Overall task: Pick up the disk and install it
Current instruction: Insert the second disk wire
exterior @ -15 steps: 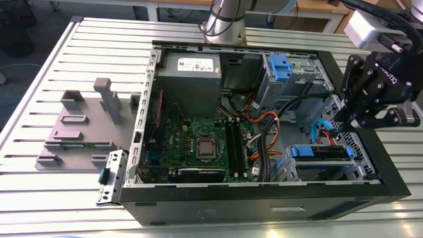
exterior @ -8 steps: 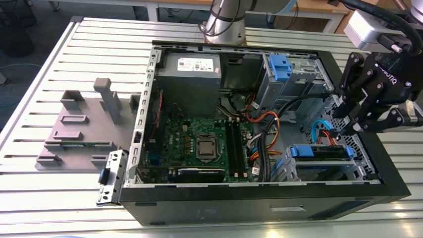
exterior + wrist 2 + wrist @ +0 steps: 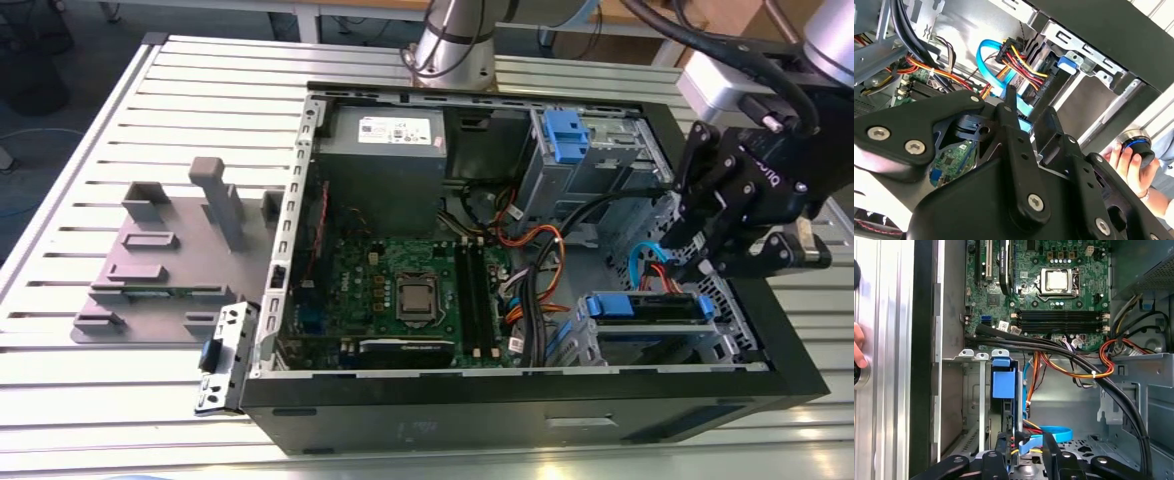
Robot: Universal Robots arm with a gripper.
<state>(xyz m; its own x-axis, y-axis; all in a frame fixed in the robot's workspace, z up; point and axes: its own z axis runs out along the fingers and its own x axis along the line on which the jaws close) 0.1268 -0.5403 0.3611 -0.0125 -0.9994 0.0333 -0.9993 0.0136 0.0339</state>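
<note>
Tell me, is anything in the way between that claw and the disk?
Yes. In the first wrist view, a blue cable and red-yellow wires cross between the gripper and the blue-railed disk.

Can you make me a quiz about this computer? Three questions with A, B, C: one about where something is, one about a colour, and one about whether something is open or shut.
1. Where is the tool?
A. Under the table
B. Over the case's right end in the exterior view
C. On the floor

2. What colour are the disk's rails?
A. Blue
B. Red
C. Green

3. How is the case?
A. Lid on
B. Upside down
C. Open

Answers:
1. B, the tool hangs at the case's right end, near the disk.
2. A, blue plastic frames the disk.
3. C, the motherboard shows inside.
</note>
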